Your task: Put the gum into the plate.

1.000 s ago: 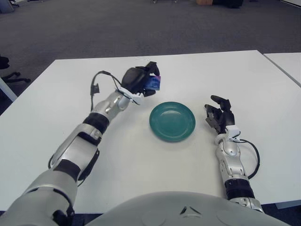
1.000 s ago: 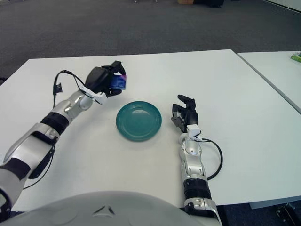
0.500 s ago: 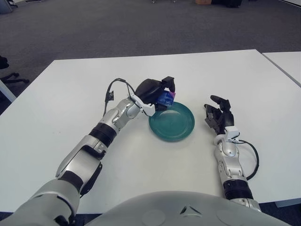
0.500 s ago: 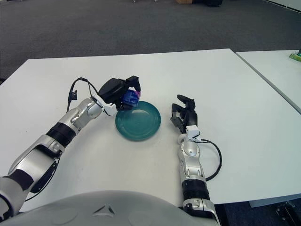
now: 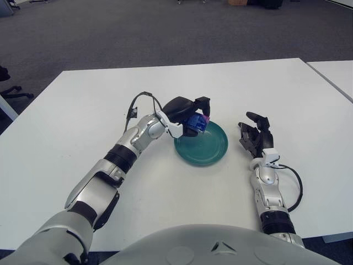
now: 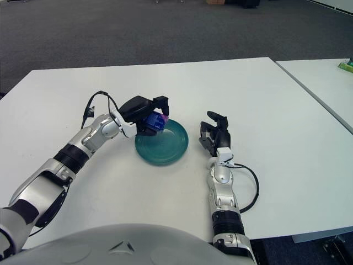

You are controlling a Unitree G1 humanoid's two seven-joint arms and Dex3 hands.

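Note:
A round teal plate lies on the white table, near its middle. My left hand is over the plate's far-left rim, its fingers curled around a small blue and purple gum pack held just above the plate. In the right eye view the same gum pack shows at the plate's far edge. My right hand shows to the right of the plate, fingers relaxed and holding nothing.
A second white table stands at the right, separated by a narrow gap. Dark carpet lies beyond the far edge. A black cable loops beside my right forearm.
My left hand carried the gum pack rightward and toward me, from beyond the plate's far-left rim to over that rim, and lowered it slightly. The right hand stayed put.

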